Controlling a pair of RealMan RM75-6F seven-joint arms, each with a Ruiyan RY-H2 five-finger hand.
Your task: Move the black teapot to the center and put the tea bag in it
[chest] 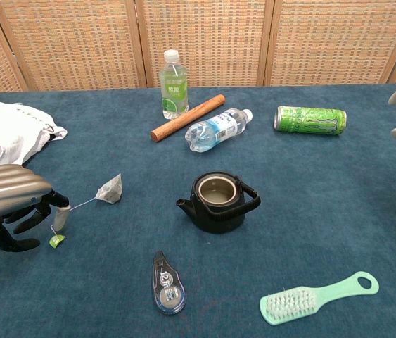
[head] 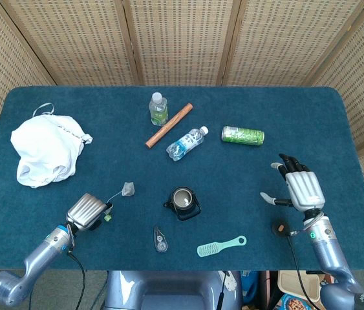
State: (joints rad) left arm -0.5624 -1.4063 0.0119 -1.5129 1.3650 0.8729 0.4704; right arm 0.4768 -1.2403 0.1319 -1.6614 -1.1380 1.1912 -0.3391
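Tea bag [chest: 110, 189] lies left of the lidless black teapot [chest: 218, 203] at mid-table, its string trailing near-left to my left hand [chest: 11, 204], fingers curled over the tag, grip unclear; my right hand [head: 300, 188] hovers spread, empty.

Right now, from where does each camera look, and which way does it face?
Head view: high above the near edge, looking down on the table; both forearms, left robot hand and right robot hand show.
Chest view: low at the near edge, facing the far screens; only the robot hands show.
Both share the black teapot and tea bag.
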